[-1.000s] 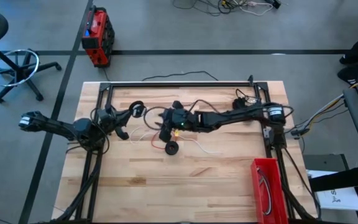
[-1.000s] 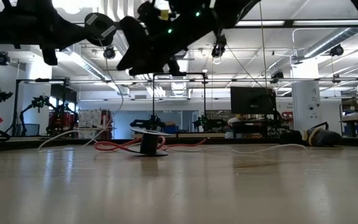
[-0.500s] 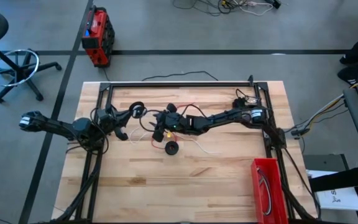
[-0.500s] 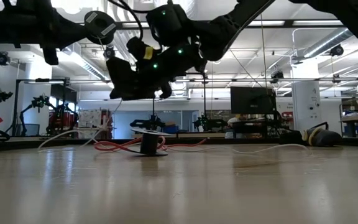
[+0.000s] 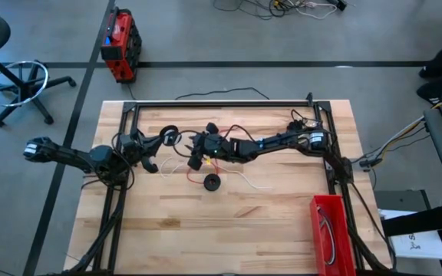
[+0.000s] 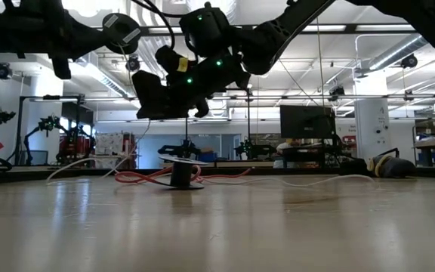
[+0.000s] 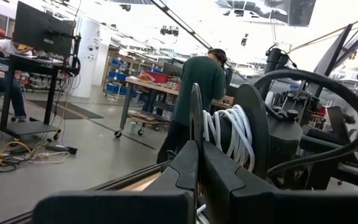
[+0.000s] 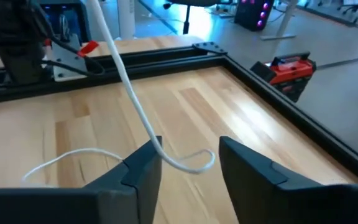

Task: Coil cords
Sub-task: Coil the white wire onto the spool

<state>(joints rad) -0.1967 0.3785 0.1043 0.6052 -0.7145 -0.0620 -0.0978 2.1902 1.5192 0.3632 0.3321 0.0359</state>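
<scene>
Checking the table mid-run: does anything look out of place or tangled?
Mostly the uncoiled cords. The red cord and white cord trail loosely across the table around a small black spool. The white cord hangs between the open fingers of the right pincer. The left pincer holds a reel partly wound with white cord.

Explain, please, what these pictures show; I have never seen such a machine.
This is a robot with two dark arms at a wooden table. One picture looks down from above, one looks level across the table, two come from wrist cameras. The left gripper pinches a spool wound with white cord. The right gripper, above the table's middle, is open; loose white cord passes between its fingers. On the table lie a red cord, a small black spool and a red bin.
</scene>
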